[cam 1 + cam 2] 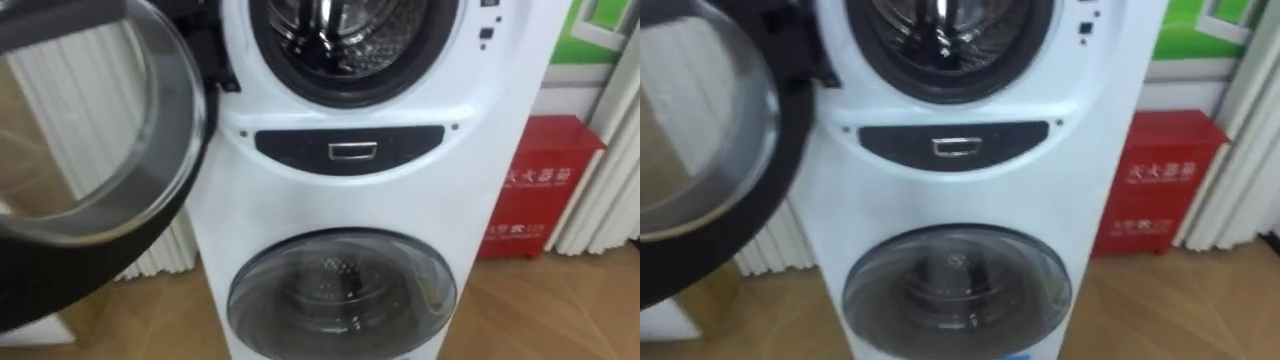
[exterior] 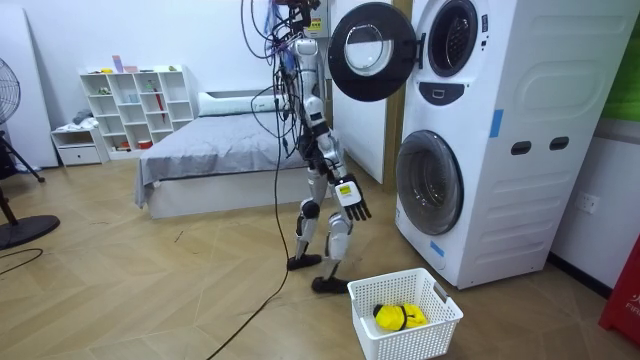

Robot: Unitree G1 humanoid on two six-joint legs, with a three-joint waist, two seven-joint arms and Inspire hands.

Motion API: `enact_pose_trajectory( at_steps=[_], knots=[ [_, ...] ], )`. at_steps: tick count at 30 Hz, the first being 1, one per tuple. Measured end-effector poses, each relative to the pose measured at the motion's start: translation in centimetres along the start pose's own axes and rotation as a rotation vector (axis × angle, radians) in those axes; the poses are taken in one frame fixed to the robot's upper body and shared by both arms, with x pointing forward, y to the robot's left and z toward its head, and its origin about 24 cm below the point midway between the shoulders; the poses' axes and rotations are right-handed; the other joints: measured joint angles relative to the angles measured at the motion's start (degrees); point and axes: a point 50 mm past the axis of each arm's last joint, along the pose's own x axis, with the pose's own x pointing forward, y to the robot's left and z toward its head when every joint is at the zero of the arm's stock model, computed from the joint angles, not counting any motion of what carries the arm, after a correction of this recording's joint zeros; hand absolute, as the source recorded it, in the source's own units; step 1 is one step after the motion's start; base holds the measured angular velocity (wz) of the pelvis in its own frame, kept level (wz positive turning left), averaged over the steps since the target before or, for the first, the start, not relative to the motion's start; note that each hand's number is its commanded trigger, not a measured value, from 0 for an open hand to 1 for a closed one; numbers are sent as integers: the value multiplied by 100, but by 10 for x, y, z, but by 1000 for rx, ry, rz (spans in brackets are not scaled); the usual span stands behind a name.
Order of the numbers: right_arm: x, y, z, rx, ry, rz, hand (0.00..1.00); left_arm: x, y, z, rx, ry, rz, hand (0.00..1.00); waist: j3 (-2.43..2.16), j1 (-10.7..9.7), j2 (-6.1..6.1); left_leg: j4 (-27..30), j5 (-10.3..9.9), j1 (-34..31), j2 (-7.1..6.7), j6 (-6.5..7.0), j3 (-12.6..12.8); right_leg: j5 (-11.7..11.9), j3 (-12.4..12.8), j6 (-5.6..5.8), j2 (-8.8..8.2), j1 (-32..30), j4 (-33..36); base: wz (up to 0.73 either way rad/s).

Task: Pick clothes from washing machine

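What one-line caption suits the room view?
Robot facing stacked white washing machines, round black-rimmed upper door open, white plastic basket holding something yellow nearby.

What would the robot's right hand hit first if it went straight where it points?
Likely the lower washer door: the right hand hangs open, fingers slanting down and forward toward it. Depth is unclear, so the floor could come first.

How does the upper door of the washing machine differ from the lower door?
The upper door is swung open to the left; the lower door is shut. The upper door shows a broad black frame, the lower door a narrower grey rim. Both are round, with glass.
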Motion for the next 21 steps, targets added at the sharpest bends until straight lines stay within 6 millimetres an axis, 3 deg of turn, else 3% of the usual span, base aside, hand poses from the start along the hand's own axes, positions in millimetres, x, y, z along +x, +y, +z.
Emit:
enact_pose_trajectory(
  at_steps=[2, 3, 7, 12, 17, 21],
  knots=[
    [0, 3, -2, -32, 12, 16, 0, 0, 2, -1, -17, 5, 10, 0, -2, 133, -79, -43, 27, -11, -3, -50, 152, -12, 4, 7, 86, 94, -451, -56],
    [0, 5, -2, -64, 15, 24, 0, 0, 2, -1, -28, 5, 13, 0, 0, 189, -105, -67, 35, -48, 19, -91, 220, 46, 46, -65, 175, 153, -780, -45],
    [0, 8, -6, -108, 25, 37, 0, 0, -1, 0, -79, 2, 15, 0, 1, 192, -95, -165, 87, -102, 166, -178, 328, 308, 168, -163, 420, 247, -1321, -22],
    [1, 11, -3, -143, 7, 47, 0, 0, -3, -1, -162, 2, 14, 0, -11, 230, -83, -176, 90, -124, 224, -223, 304, 322, 145, -172, 509, 279, -1461, 2],
    [0, 10, -3, -158, 7, 47, 0, -2, 4, -10, -235, 23, 42, 0, 6, 276, -108, -152, 98, -114, 243, -233, 127, 310, 116, -184, 537, 395, -1599, 8],
    [1, 10, -1, -152, 7, 46, 0, -5, 10, -22, -356, 50, 84, 0, 9, 437, -117, -161, 98, -51, 246, -233, 144, 304, 161, -194, 565, 449, -1684, -9]
  ],
)
